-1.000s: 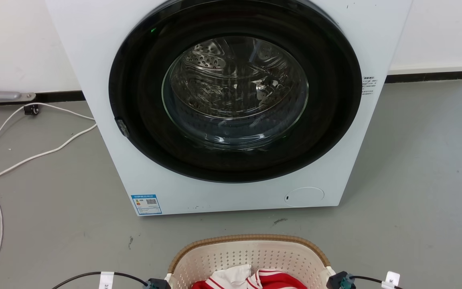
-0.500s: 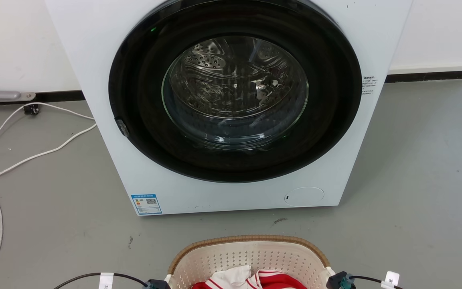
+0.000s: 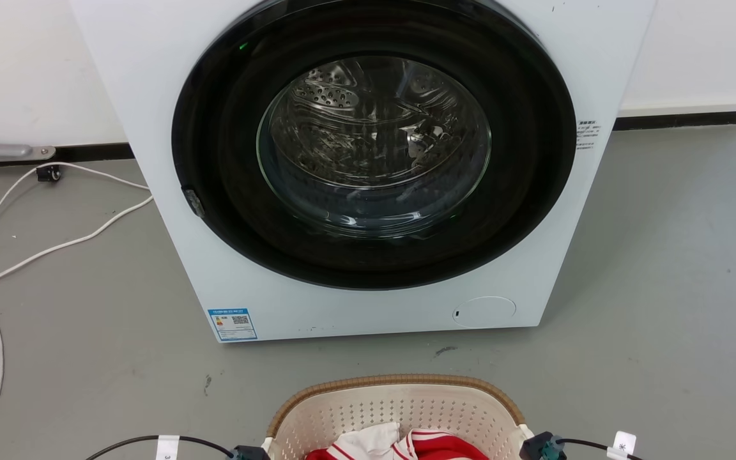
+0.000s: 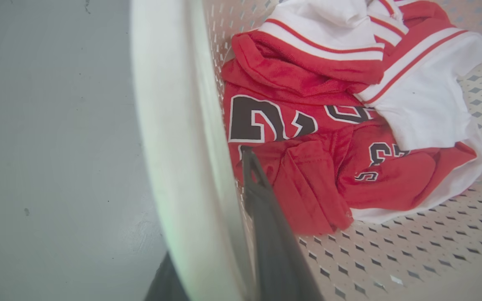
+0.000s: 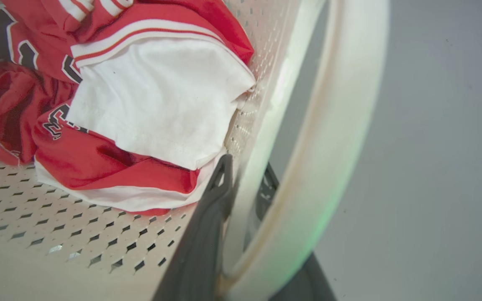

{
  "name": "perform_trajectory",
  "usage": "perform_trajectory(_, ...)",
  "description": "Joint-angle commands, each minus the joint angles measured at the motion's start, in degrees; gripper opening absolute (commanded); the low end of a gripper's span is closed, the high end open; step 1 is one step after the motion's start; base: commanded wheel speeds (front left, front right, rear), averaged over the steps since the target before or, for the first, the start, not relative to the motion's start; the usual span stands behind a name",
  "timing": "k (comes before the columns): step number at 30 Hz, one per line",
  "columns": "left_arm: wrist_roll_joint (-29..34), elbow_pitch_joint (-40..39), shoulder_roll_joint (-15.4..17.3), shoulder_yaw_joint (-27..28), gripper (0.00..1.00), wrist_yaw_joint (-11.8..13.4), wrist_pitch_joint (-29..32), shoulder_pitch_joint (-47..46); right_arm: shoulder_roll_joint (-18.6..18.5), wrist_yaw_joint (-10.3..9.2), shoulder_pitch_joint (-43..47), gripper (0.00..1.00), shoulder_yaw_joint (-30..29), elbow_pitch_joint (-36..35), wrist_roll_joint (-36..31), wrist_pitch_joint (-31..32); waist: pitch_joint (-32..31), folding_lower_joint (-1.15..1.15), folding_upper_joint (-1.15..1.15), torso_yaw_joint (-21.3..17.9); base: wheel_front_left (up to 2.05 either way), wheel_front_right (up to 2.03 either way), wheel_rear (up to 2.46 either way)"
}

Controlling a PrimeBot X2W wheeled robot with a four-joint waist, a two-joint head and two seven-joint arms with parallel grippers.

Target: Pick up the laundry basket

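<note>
We are clamping the right gripper (image 5: 245, 171) onto one side wall of the laundry basket (image 3: 400, 382), one finger inside, one outside. The left gripper (image 4: 224, 184) is straddling the opposite wall with its outer finger mostly hidden, so we cannot tell its grip. The basket is standing before the washer (image 3: 368, 160).

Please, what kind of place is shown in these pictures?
Probably a laundry area: a washer stands on a bare grey floor against a white wall, and a basket of red and white clothes sits before it.
</note>
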Motion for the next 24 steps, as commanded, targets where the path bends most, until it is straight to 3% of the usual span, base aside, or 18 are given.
perform_trajectory(1,-0.1,-0.3,0.2,-0.3,0.0,-0.3,-0.5,-1.1,0.0,0.69,0.6,0.0,0.2,0.1,-0.7,0.2,0.0,0.0,0.0,0.0,0.0,0.0,0.0)
perform_trajectory(24,-2.0,-0.1,0.1,-1.9,0.0,-0.3,-0.7,-1.0,0.0,0.68,1.1,0.0,0.0,0.1,-1.3,0.4,-0.5,0.0,0.0,0.1,0.0,0.0,0.0)
